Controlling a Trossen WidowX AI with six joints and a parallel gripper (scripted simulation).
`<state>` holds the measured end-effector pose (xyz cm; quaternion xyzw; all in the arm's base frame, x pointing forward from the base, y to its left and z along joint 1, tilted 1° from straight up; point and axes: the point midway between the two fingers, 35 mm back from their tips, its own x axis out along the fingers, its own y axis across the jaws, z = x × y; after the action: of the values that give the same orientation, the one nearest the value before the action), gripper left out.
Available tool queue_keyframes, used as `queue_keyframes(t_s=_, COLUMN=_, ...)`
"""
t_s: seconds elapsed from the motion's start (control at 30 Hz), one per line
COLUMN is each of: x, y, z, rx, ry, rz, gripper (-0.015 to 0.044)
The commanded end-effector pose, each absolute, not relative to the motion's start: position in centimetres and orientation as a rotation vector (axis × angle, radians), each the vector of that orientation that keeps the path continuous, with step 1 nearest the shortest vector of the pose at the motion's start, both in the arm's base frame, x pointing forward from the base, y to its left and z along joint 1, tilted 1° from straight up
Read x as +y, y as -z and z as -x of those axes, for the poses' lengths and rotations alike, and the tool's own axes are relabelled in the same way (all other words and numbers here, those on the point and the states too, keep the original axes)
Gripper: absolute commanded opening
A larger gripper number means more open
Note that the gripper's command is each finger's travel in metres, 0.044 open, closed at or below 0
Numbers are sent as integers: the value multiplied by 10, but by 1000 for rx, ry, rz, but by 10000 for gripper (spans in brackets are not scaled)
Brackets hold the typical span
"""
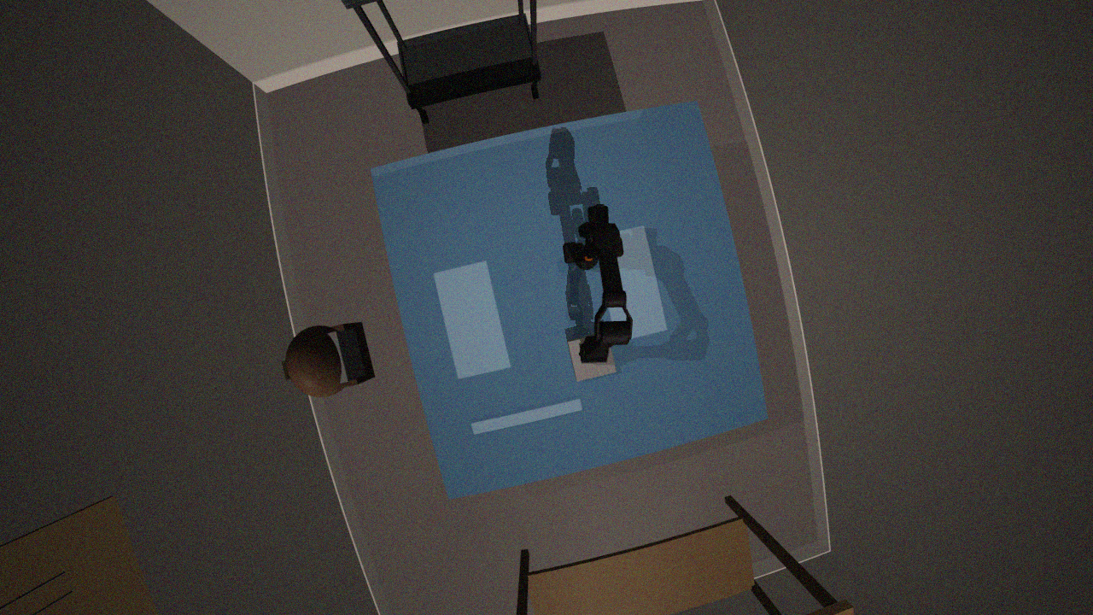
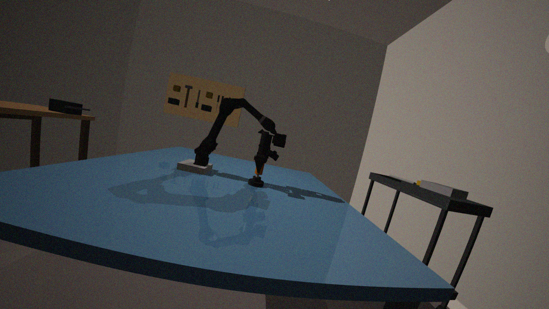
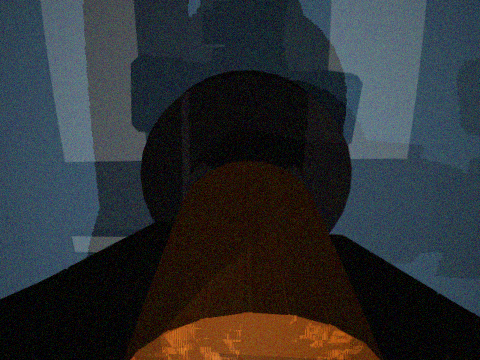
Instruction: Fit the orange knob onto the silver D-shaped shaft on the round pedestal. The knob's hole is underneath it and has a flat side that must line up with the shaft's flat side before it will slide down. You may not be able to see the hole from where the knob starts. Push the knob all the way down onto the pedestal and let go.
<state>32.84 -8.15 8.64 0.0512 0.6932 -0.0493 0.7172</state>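
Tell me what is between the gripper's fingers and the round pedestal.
The orange knob, held in the gripper, stands directly above the dark pedestal; wrist and exterior views show this.

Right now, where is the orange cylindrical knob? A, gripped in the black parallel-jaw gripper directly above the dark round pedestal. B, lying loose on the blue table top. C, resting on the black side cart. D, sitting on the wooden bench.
A: the orange cylindrical knob is clamped in the black parallel-jaw gripper, hanging just over the dark round pedestal, which the wrist view shows right behind the knob.
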Motion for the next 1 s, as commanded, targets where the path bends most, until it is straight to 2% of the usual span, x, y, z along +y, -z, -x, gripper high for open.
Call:
queue_keyframes(t_s=0.0, x=-82, y=-87, z=-332, rx=1519, ry=123, rz=-129, gripper=0)
queue_keyframes(t_s=0.7, x=-82, y=-90, z=-332, rx=1519, ry=123, rz=-129, gripper=0)
queue_keyframes(t_s=0.97, x=-80, y=-91, z=-328, rx=1504, ry=282, rz=-296, gripper=0)
